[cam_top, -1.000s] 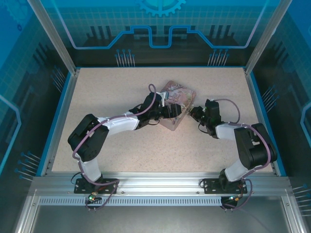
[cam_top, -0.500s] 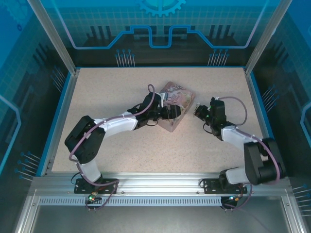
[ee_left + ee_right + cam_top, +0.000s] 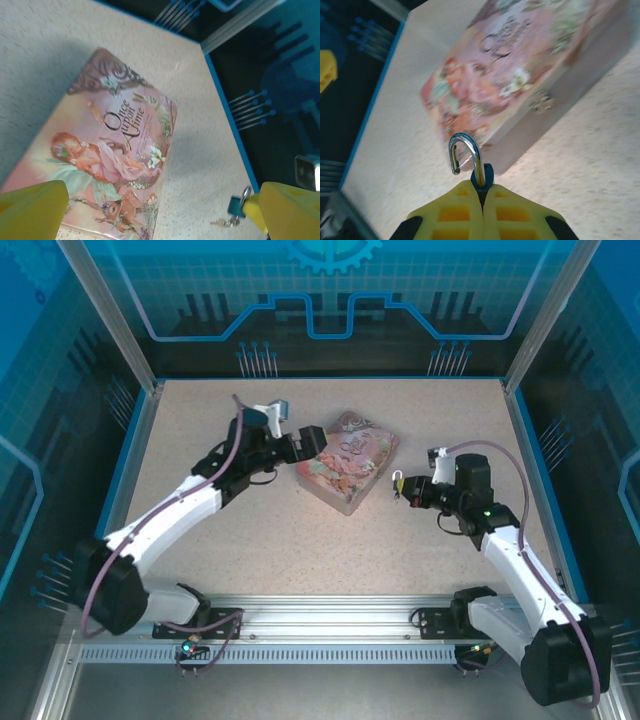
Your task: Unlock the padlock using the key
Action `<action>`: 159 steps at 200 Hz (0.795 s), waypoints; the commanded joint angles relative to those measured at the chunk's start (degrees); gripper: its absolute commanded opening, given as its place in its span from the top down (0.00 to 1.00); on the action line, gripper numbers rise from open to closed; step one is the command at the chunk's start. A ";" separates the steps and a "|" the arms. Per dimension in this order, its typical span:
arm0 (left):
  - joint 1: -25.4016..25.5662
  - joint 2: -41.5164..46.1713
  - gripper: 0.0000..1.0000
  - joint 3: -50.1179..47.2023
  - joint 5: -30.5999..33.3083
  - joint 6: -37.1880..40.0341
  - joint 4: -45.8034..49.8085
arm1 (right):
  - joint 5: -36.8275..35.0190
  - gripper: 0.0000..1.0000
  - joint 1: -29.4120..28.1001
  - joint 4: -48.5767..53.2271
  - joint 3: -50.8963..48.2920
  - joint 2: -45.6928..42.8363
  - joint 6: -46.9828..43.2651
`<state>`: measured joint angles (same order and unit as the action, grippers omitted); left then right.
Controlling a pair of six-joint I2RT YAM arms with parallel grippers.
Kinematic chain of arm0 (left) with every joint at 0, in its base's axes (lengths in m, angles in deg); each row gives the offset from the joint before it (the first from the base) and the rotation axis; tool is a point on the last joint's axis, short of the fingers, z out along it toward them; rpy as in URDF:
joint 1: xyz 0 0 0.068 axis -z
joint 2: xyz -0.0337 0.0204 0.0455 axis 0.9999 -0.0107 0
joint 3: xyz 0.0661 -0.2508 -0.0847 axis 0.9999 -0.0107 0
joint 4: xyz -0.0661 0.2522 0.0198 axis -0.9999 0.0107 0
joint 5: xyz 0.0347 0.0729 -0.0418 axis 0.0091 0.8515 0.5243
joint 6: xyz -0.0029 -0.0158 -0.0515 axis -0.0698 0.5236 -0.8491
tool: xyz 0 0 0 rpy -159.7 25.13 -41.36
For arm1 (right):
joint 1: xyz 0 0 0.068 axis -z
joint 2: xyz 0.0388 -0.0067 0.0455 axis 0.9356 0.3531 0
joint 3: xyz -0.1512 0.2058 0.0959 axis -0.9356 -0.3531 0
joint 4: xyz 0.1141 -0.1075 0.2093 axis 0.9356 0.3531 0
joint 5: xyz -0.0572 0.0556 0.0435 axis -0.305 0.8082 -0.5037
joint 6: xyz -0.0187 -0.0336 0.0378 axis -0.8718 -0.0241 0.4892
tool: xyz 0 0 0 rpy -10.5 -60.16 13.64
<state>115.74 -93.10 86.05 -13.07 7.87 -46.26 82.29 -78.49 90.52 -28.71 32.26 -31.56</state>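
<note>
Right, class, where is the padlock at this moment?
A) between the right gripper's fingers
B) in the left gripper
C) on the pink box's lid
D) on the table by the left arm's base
A: the right wrist view shows the padlock pinched by its blue body between the yellow fingers of the right gripper, apart from the pink box.

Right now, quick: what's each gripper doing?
Left gripper: open, holding nothing.
Right gripper: closed on the padlock.
</note>
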 commanded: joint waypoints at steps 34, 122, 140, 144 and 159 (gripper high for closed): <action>-3.63 14.48 0.01 -12.01 3.54 -1.20 6.86 | 10.60 0.94 -7.10 -5.16 -11.98 -0.39 11.33; -3.77 23.30 0.01 -16.36 5.68 -4.02 11.16 | 7.26 0.93 -8.94 -12.28 -16.44 8.26 13.62; -3.79 23.59 0.01 -16.35 5.68 -4.33 11.69 | 6.31 0.92 -8.94 -12.34 -16.33 10.84 12.90; -3.79 23.59 0.01 -16.42 5.61 -4.31 11.79 | 6.04 0.92 -8.94 -12.31 -16.22 11.37 12.73; -3.78 23.89 0.01 -16.14 5.94 -4.31 12.52 | 5.08 0.92 -8.86 -12.67 -16.34 12.89 12.20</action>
<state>112.37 -70.48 70.18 -8.33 4.41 -35.68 89.00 -86.93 79.33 -44.88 43.03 -18.03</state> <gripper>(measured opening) 0.989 0.079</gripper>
